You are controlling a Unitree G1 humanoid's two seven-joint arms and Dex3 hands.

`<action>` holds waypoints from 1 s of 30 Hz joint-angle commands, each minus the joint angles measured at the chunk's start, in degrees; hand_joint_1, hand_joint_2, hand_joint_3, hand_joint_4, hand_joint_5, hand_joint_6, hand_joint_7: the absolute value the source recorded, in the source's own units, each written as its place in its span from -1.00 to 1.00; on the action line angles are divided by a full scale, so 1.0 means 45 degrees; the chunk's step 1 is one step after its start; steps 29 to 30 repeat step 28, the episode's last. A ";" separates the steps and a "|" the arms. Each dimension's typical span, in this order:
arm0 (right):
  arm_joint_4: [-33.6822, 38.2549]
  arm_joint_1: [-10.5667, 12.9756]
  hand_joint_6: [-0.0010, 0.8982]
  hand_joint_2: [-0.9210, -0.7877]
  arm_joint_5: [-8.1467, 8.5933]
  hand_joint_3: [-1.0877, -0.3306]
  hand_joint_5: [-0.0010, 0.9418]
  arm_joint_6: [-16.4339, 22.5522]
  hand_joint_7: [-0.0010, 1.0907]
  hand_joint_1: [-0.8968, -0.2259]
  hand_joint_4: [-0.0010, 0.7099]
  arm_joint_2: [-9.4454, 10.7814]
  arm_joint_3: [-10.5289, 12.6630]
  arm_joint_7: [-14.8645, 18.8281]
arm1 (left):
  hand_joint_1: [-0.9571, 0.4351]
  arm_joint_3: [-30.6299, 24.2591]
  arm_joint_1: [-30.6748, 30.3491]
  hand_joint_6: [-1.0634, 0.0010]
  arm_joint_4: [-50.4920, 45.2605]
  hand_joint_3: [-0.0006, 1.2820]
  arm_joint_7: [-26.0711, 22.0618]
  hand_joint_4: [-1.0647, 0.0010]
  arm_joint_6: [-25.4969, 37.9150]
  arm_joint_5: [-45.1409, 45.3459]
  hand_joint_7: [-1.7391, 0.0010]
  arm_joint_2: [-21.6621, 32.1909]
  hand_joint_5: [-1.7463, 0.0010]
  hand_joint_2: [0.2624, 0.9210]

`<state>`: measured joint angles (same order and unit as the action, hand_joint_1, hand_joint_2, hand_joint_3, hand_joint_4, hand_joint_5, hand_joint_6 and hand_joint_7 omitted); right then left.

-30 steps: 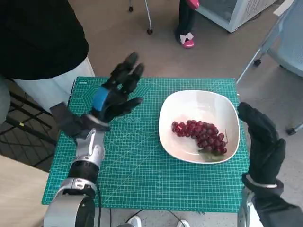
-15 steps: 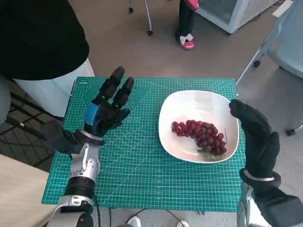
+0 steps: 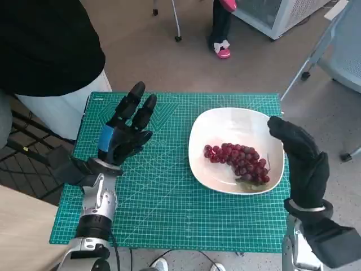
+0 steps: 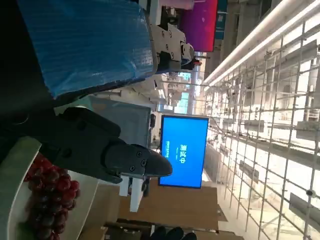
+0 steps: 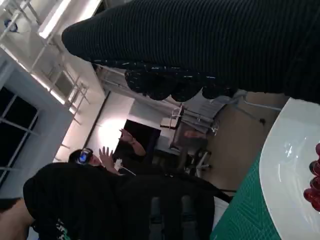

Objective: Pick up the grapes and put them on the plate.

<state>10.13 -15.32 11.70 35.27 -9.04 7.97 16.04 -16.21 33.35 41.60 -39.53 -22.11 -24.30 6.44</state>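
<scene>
Head view: grapes [image 3: 238,162] lay on plate [image 3: 223,125], right of centre. Left hand [image 3: 123,134], right hand [image 3: 298,159] spread, empty. Retreat judged best kept clear of rim.

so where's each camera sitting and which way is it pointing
Head view: on the robot's head, looking steeply down at the green cutting mat, the white plate with the bunch of red grapes; the blue-taped left hand and the black-gloved right hand show.
Left wrist view: behind the left hand, turned, facing out into the room.
Right wrist view: behind the right hand, facing a person in black.
All three views show the plate and grapes.
</scene>
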 commanded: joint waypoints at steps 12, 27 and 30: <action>0.0235 -0.0034 -0.61 -1.00 0.0187 -0.39 -1.00 -0.0178 -0.58 -0.18 0.13 -0.0131 0.0066 0.0346 | -0.18 0.0233 -0.0470 0.50 -0.0285 -0.74 -0.0018 0.67 -0.0283 0.0345 0.97 0.0065 0.99 1.00; 0.0100 0.0038 -0.61 -1.00 0.0164 -0.39 -1.00 -0.0246 -0.58 -0.17 0.13 -0.0139 0.0138 0.0398 | -0.19 0.0268 -0.0880 0.45 -0.0692 -0.72 -0.0144 0.63 -0.0148 0.0216 0.97 -0.0011 0.99 1.00; 0.0093 0.0040 -0.61 -1.00 0.0161 -0.39 -1.00 -0.0253 -0.58 -0.17 0.13 -0.0137 0.0139 0.0396 | -0.19 0.0273 -0.0902 0.45 -0.0726 -0.72 -0.0141 0.62 -0.0145 0.0215 0.97 -0.0014 0.99 1.00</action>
